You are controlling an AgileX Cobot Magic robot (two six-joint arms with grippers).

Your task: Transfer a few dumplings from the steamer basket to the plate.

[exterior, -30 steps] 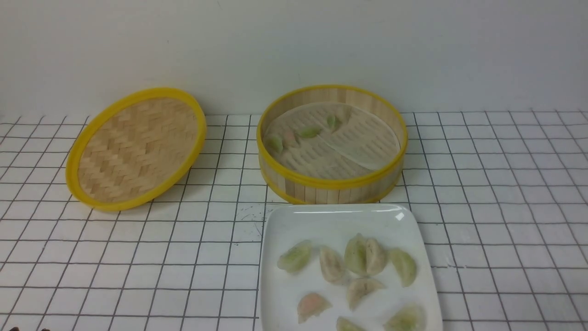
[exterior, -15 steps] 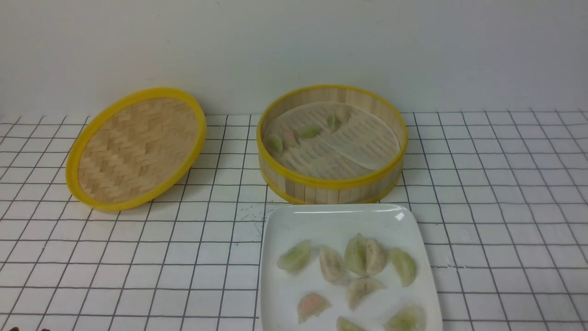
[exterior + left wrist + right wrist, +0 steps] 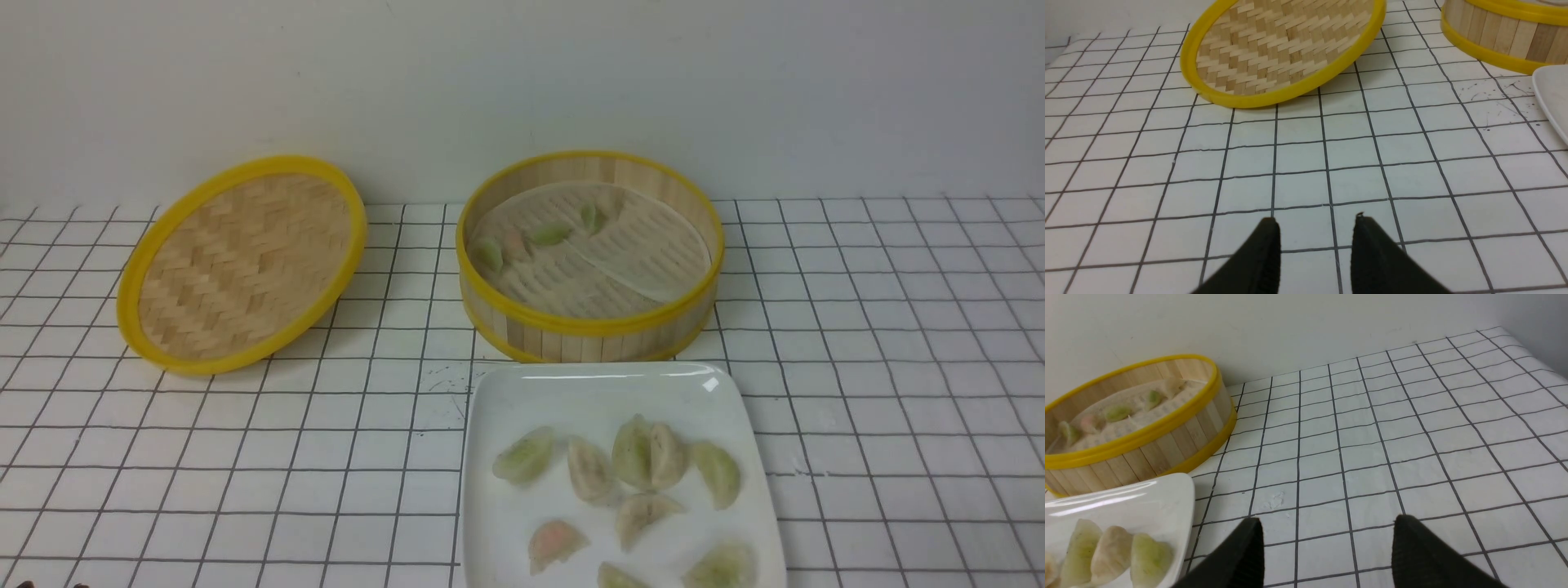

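Nothing has moved: left gripper (image 3: 1314,222) and right gripper (image 3: 1327,524) hover empty, jaws parted.

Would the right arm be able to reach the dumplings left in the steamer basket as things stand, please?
Probably yes. The right claw is open and empty over bare table beside the plate. The steamer basket is uncovered, its lid lying off to the left, so the dumplings lie exposed from above.

Open top over steamer basket (image 3: 589,327); tilted lid (image 3: 242,263) apart, seemingly clear.
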